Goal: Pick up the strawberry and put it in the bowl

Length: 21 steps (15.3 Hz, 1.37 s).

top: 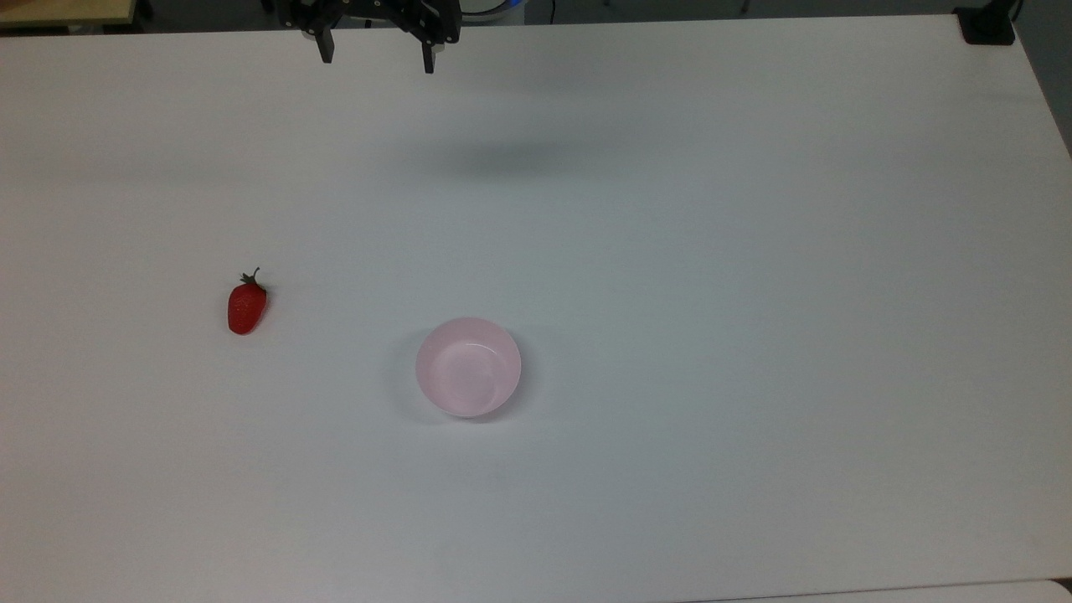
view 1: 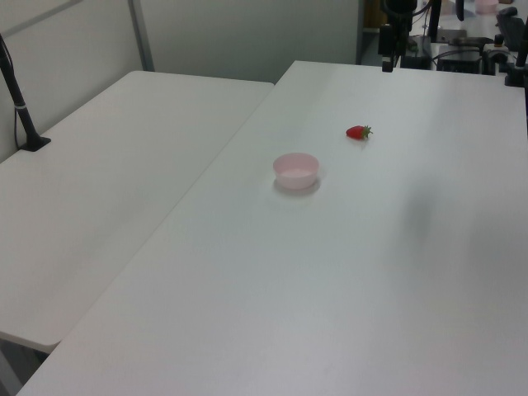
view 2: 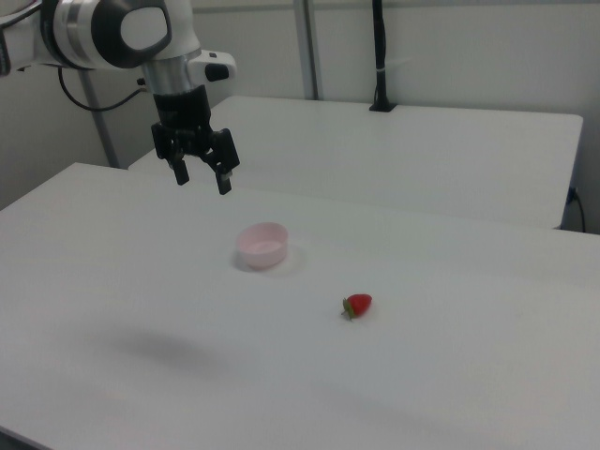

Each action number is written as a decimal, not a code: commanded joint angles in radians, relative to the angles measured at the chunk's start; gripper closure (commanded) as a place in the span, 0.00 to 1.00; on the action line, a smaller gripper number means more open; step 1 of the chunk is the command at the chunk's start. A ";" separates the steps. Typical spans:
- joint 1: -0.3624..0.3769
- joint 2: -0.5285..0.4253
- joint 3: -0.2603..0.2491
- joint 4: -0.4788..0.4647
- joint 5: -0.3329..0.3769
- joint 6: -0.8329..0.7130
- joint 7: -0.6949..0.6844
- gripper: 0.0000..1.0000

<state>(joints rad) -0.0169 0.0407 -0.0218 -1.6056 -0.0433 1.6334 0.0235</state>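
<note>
White and bare apart from two things, the surface [top: 754, 251] carries the bowl [top: 468, 367], with the strawberry [top: 247, 306] lying on its side well apart from the bowl toward the top view's left. Above the surface, far from the bowl, the tool [view 2: 201, 177] hangs with fingers spread, gripping nothing.

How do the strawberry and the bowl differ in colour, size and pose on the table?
The strawberry is bright red with a dark green cap; the bowl is pale pink. The strawberry is much smaller than the bowl. The strawberry lies on its side; the bowl stands upright, open and empty. Both rest on the white table, apart from each other.
</note>
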 commanded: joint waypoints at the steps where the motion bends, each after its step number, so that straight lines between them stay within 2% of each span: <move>1: -0.008 -0.010 -0.017 0.003 0.014 -0.026 -0.013 0.00; 9: -0.011 -0.001 -0.020 0.003 0.019 -0.015 -0.017 0.00; 13: -0.063 0.028 -0.021 0.006 0.025 0.075 -0.008 0.00; 17: -0.115 0.111 -0.021 0.006 0.020 0.141 -0.008 0.00; 21: -0.182 0.241 -0.021 0.006 0.020 0.264 0.039 0.00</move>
<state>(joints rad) -0.1618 0.1949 -0.0394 -1.6075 -0.0433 1.8135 0.0258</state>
